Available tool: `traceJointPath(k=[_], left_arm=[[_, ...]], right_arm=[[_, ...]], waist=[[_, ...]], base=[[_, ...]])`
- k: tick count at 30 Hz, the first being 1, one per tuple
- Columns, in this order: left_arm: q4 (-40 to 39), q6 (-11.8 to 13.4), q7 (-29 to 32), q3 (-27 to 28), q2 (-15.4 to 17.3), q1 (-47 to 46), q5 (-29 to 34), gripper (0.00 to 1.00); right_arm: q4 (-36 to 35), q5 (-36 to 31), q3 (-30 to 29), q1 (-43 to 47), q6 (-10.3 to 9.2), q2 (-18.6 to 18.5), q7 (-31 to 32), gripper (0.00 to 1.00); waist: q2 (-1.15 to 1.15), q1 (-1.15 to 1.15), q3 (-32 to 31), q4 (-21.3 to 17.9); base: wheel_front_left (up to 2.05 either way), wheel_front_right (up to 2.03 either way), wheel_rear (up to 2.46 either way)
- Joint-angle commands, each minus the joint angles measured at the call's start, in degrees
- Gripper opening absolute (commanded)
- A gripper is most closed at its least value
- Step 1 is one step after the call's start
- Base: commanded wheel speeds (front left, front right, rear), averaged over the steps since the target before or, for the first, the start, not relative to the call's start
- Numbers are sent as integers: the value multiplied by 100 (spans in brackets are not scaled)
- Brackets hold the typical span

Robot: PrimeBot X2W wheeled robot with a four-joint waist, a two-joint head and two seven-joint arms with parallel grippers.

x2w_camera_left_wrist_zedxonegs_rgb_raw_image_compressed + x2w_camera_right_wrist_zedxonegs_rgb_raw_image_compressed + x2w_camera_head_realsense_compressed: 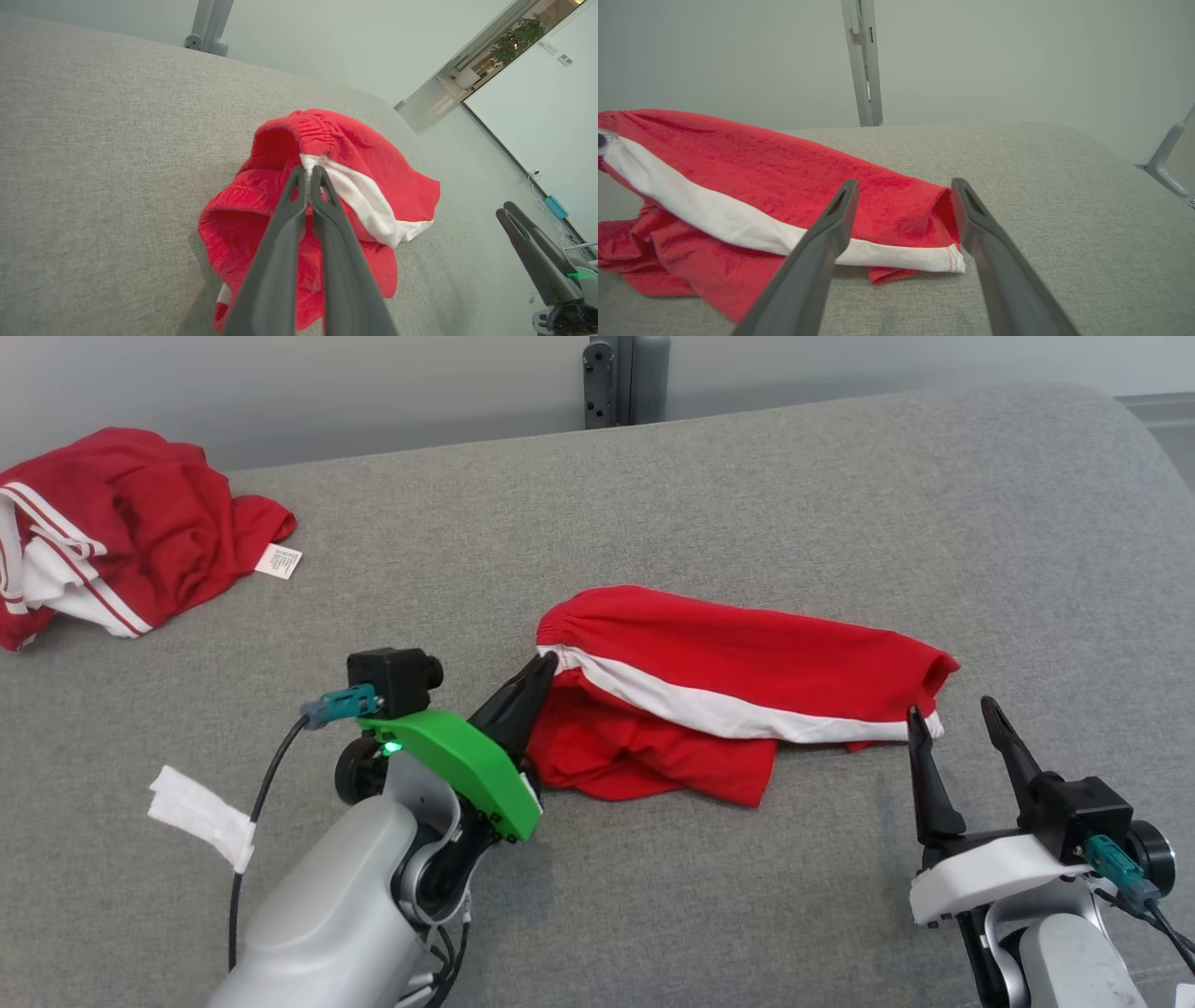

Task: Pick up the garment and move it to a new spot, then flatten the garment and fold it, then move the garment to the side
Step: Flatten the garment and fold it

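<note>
The garment (738,686) is a pair of red shorts with a white side stripe, lying crumpled in the middle of the grey cushion. My left gripper (543,665) is shut on the waistband end of the garment (364,163), its fingertips (299,175) pinching cloth where the white stripe starts. My right gripper (948,711) stands open just short of the hem end; the hem corner of the garment (924,219) sits between and beyond its fingers (840,210), with no cloth pinched.
A second red and white garment (112,532) with a white label lies bunched at the far left. The grey cushion (747,485) stretches bare behind and to the right. A grey post (624,378) stands behind its back edge.
</note>
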Motion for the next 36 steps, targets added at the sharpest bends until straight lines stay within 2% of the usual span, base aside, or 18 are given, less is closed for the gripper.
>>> traceJointPath(k=[1,7,15,28,29,30,33,34,36], left_arm=[[-60,72,-129,40,120,137,99,0],[-145,256,-354,89,312,424,178,0],[-42,340,-510,128,340,381,241,0],[81,275,-526,108,304,203,244,0],[85,271,-527,108,306,194,241,0],[89,271,-527,107,308,184,238,0],[96,273,-524,105,318,169,230,0],[95,271,-523,106,323,166,227,0],[89,270,-519,109,337,162,218,0]], right_arm=[[81,-60,-81,44,1,-18,-19,100],[550,-468,-417,-1,1,-15,-19,100],[1246,-779,-591,-397,1,-73,-19,100],[2443,-783,-141,-1197,0,-192,-19,100],[2518,-767,-99,-1227,1,-186,-19,93],[2588,-745,-66,-1266,1,-181,-18,82],[2754,-684,28,-1349,1,-176,-18,66],[2807,-658,59,-1370,1,-173,-18,51],[2903,-625,100,-1428,0,-178,-17,46]], waist=[[0,0,0,49],[0,0,61,176],[0,0,178,207],[0,0,358,302],[0,0,364,309],[0,0,370,317],[0,0,383,329],[0,0,388,329],[0,0,397,328]], base=[[0,0,0],[0,0,0],[0,0,0],[0,0,0],[0,0,0],[0,0,0],[0,0,0],[0,0,0],[0,0,0]])
